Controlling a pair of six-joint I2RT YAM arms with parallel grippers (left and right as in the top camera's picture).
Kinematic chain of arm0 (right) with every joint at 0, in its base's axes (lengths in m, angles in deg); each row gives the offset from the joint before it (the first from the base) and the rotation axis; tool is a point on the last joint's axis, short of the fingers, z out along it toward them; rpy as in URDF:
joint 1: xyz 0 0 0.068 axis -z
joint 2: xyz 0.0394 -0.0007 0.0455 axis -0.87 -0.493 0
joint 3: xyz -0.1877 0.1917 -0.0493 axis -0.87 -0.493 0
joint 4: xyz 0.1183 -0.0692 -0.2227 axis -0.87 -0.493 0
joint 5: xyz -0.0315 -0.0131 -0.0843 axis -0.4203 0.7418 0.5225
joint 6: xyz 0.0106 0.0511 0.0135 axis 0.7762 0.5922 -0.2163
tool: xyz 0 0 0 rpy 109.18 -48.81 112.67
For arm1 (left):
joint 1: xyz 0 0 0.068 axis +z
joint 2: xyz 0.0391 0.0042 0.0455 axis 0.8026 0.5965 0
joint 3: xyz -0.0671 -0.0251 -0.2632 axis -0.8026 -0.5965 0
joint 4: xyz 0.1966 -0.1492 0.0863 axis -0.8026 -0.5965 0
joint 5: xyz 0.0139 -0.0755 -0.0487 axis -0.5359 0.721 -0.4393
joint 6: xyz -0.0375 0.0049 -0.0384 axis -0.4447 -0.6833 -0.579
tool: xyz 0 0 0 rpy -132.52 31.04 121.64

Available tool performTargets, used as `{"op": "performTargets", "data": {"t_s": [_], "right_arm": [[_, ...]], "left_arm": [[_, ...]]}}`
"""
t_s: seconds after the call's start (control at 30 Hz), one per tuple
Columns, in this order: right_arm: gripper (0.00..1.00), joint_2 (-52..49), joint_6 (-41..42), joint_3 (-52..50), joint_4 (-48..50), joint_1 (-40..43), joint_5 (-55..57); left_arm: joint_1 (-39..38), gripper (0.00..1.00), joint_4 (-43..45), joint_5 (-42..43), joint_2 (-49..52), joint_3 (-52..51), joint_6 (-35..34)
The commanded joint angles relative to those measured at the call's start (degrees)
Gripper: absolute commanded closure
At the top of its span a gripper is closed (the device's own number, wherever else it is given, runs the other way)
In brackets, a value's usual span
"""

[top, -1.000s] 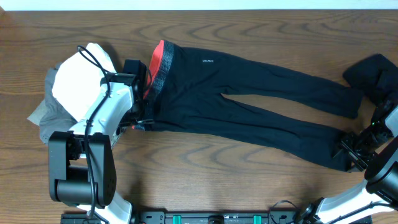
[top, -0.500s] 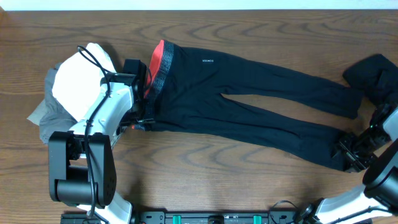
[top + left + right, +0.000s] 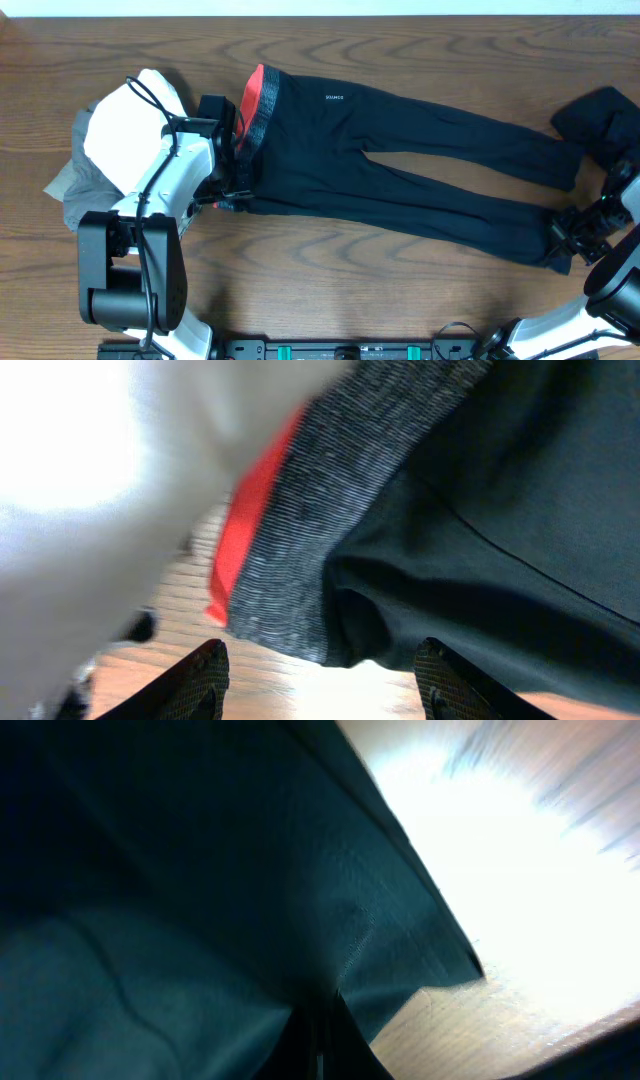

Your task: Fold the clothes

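Observation:
Long black trousers (image 3: 400, 150) lie flat across the table, legs pointing right. The grey waistband (image 3: 256, 122) with its red inside (image 3: 257, 88) is at the left. My left gripper (image 3: 230, 196) stands open at the waistband's near corner. In the left wrist view the grey band (image 3: 330, 510) lies just ahead of the gripper (image 3: 320, 665), its fingertips (image 3: 205, 675) on either side, nothing between them. My right gripper (image 3: 566, 238) is shut on the near leg's hem. In the right wrist view the dark cloth (image 3: 200, 870) is pinched where the gripper (image 3: 320, 1035) closes.
A white and grey garment pile (image 3: 100, 150) lies under my left arm at the far left. Another bunched black garment (image 3: 600, 118) sits at the far right, just beyond the trouser hems. The table's far edge (image 3: 400, 14) runs along the top.
My right gripper has closed on the near leg's hem. The left arm and the waistband have shifted slightly right.

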State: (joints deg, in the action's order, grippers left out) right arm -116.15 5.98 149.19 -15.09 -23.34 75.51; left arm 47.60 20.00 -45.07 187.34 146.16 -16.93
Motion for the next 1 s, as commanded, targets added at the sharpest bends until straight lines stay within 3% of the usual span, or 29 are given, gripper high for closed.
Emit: {"op": "performTargets", "data": {"t_s": [0.0, 0.4, 0.5, 0.67, 0.83, 0.9, 0.97], "right_arm": [[0.99, 2.49, -1.88, 3.91, -0.26, 0.48, 0.90], [0.99, 4.13, -2.91, 7.45, -0.90, 0.44, 1.51], [0.95, 4.13, -2.93, 7.45, -1.14, 0.44, 1.51], [0.80, 4.13, -3.15, 7.45, -1.42, 0.44, 1.49], [0.63, 4.13, -3.39, 7.45, -2.49, 0.42, 1.44], [0.60, 4.13, -3.39, 7.45, -3.08, 0.44, 1.44], [0.58, 4.13, -3.39, 7.45, -3.93, 0.44, 1.49]], "left_arm": [[0.11, 0.38, -0.50, 3.72, -0.61, 0.63, 0.81], [-5.29, 0.33, 0.59, 3.54, -0.13, -0.55, 2.93], [-5.66, 0.33, 2.36, 3.50, 0.26, -3.08, 2.84], [-5.66, 0.25, 8.39, 3.13, 0.35, -8.46, 2.49], [-5.66, 0.25, 13.29, 3.15, 0.57, -12.37, 2.49], [-5.66, 0.30, 13.62, 3.15, 0.57, -12.61, 2.49], [-5.66, 0.51, 13.66, 3.15, 0.57, -12.61, 2.49]]}}
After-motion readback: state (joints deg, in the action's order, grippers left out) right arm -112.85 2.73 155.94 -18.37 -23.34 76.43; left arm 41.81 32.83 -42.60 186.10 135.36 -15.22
